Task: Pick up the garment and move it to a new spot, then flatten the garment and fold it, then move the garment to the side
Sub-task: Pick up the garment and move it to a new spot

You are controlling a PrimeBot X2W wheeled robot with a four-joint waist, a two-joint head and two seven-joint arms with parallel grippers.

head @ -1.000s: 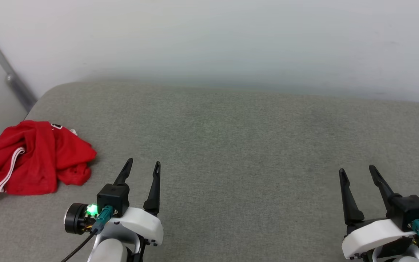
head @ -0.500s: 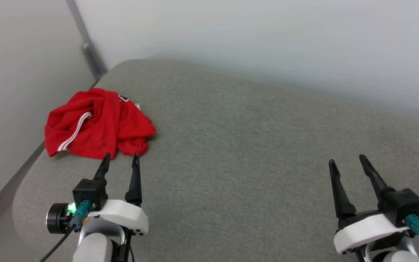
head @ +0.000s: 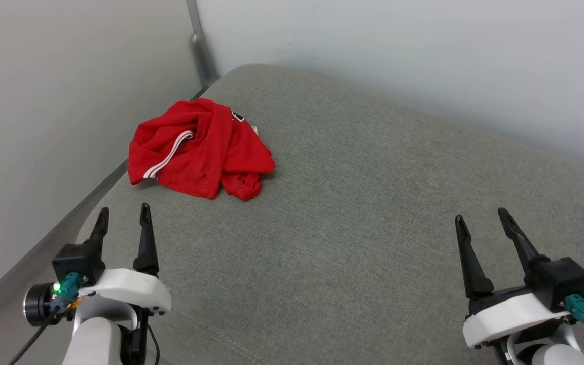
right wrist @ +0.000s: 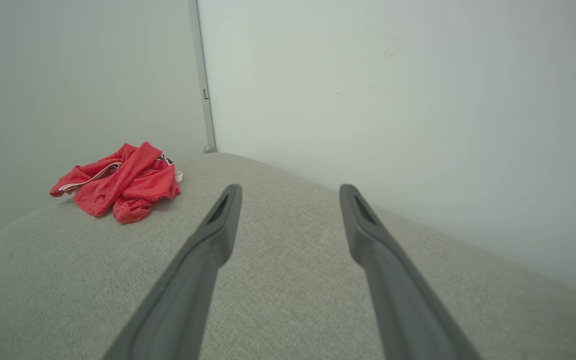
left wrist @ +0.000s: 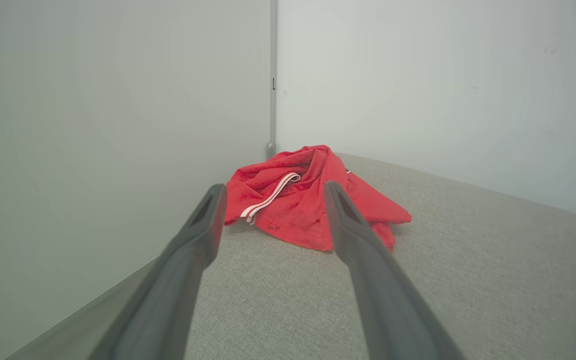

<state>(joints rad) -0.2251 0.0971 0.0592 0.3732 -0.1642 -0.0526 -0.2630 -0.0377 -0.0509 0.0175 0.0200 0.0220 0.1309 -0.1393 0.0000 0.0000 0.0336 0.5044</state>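
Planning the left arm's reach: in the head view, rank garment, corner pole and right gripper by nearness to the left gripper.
1. The garment, ahead of the left gripper, slightly to its right.
2. The pole, in the corner behind the garment.
3. The right gripper, far to the right.

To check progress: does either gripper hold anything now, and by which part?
Nothing is held. The left gripper and right gripper are open and empty; the garment lies crumpled on the grey cushion, apart from both.

Grey fabric cushion [head: 363, 213], plain pale walls [head: 398, 45], grey corner post [head: 201, 48]
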